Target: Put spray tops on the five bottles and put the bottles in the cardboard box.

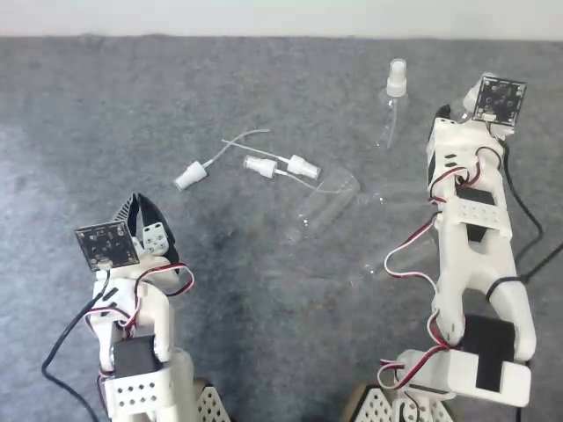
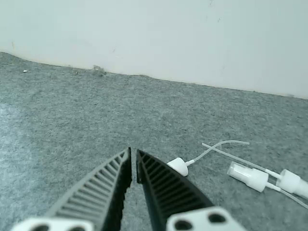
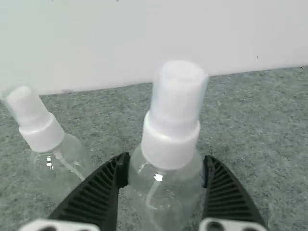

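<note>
Right claw (image 3: 166, 166) grips a capped bottle (image 3: 174, 115) by the table's (image 3: 269, 96) far edge. The slick plastic could slip and topple its neighbour (image 3: 41, 134) — left claw (image 2: 134, 156) closed, empty.

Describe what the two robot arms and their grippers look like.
The left arm and right arm are white plastic segments with black motor blocks. Bundled red, white and black wires loop along them, plus a black cable. Each wrist carries a small square camera board. The left gripper and right gripper have black, ribbed, tapering fingers on white mounts.
</note>
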You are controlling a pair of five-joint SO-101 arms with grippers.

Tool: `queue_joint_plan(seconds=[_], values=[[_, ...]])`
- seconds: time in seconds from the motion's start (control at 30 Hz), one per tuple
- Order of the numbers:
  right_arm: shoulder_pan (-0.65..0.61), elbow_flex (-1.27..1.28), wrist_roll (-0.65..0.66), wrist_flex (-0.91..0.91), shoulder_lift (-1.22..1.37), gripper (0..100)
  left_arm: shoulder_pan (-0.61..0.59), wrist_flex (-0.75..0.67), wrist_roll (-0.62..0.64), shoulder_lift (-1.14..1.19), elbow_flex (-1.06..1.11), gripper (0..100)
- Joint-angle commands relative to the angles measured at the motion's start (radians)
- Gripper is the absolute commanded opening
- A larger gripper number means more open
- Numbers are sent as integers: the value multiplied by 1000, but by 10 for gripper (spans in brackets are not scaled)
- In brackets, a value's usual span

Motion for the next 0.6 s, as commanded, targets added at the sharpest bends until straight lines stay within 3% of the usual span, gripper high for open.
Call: queue_joint_plan(seconds=[0.0, 0.57], values=[[10, -68, -12, -31, -19, 132, 0, 6, -11, -17, -10, 12], [15, -173, -11, -142, 139, 132, 0, 6, -11, -17, -10, 12]])
